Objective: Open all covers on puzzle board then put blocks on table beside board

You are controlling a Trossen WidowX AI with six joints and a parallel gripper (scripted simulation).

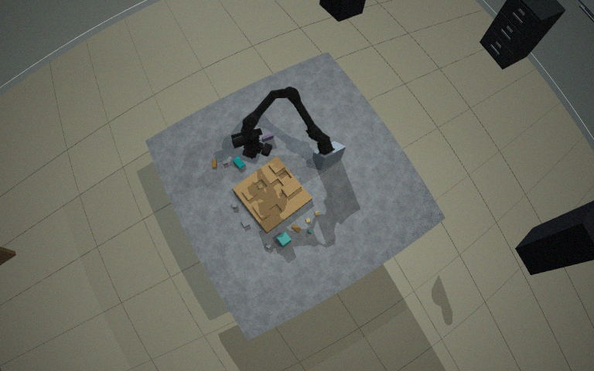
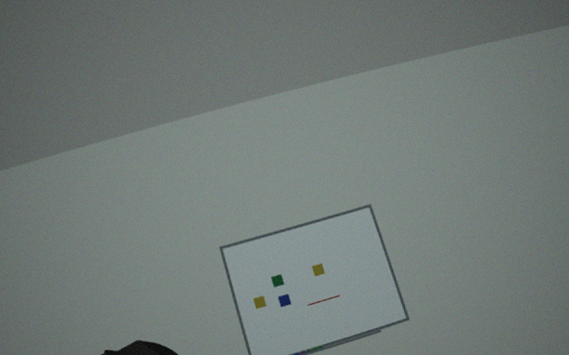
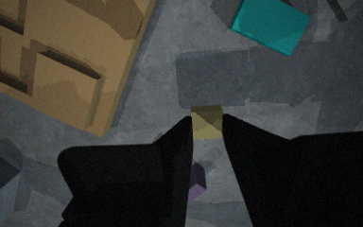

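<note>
My gripper [image 3: 206,121] is shut on a small yellow block [image 3: 207,131] in the wrist view, above the table beside the board. In the top view the hand hides the fingers and this block. The tan puzzle board [image 1: 302,199] [image 3: 115,52] has several recesses and same-coloured panels; which panels are covers is hard to tell. A small yellowish block [image 1: 260,186] appears to sit in a well. A teal block [image 1: 238,162] [image 3: 269,26] and a purple block [image 1: 267,137] [image 3: 198,189] lie on the table. A larger teal block [image 1: 284,239] lies beyond the board's opposite side.
Around the board lie orange blocks [image 1: 213,163] [image 1: 295,227], yellow blocks [image 1: 308,220] [image 1: 317,212], a tiny teal block [image 1: 309,232] and several small grey pieces, one [image 1: 234,205] close to the board's left edge. The arm's base [image 1: 322,161] stands right of the board. The exterior view shows mostly wall.
</note>
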